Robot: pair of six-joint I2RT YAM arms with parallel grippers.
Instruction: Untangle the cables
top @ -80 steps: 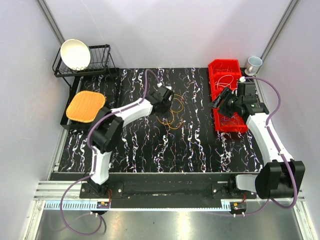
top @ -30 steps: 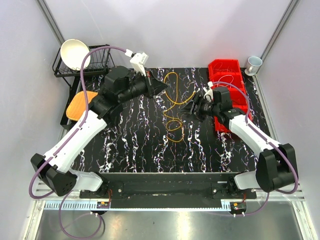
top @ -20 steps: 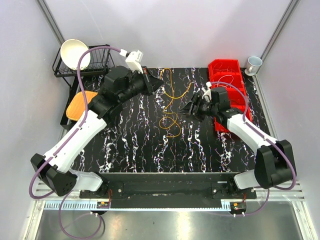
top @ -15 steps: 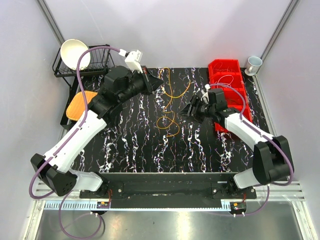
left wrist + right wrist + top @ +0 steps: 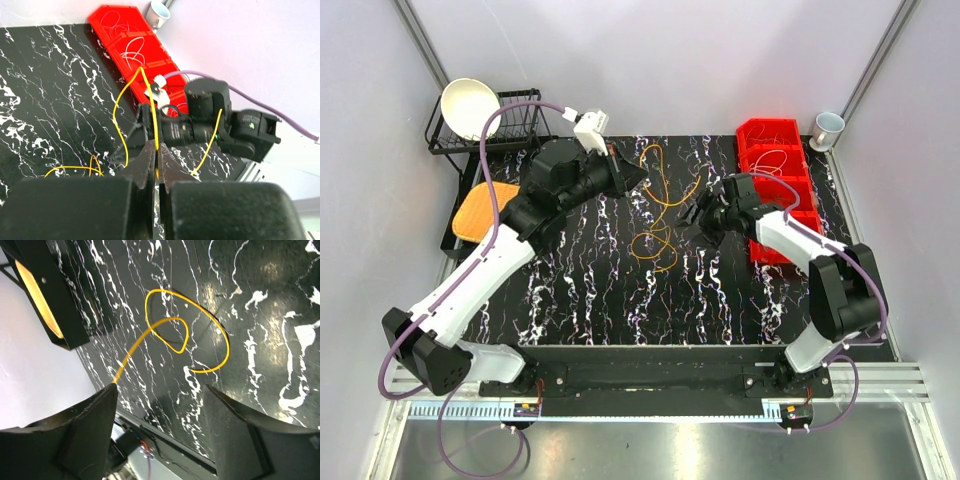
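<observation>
The cables show as thin yellow and orange wires. My left gripper (image 5: 642,172) is raised over the table's far middle and shut on a yellow cable (image 5: 661,186), which hangs down to orange loops (image 5: 656,246) lying on the black marbled table (image 5: 590,290). In the left wrist view the yellow cable (image 5: 150,100) runs up from between the closed jaws of my left gripper (image 5: 156,150). My right gripper (image 5: 692,222) stands open just right of the hanging strands. In the right wrist view the right gripper (image 5: 160,387) holds nothing, and a cable loop (image 5: 200,342) lies below, one strand reaching the left fingertip (image 5: 107,395).
Red bins (image 5: 775,160) with thin pale wires stand at the right rear, a cup (image 5: 827,127) to the right of the rearmost one. A black dish rack (image 5: 520,130) holding a white bowl (image 5: 470,108) stands at the left rear. An orange mat (image 5: 490,212) lies in front of the rack.
My left gripper has lifted the yellow cable off the table. The right arm left the red bins, came in beside the hanging strands and spread its jaws a little wider.
</observation>
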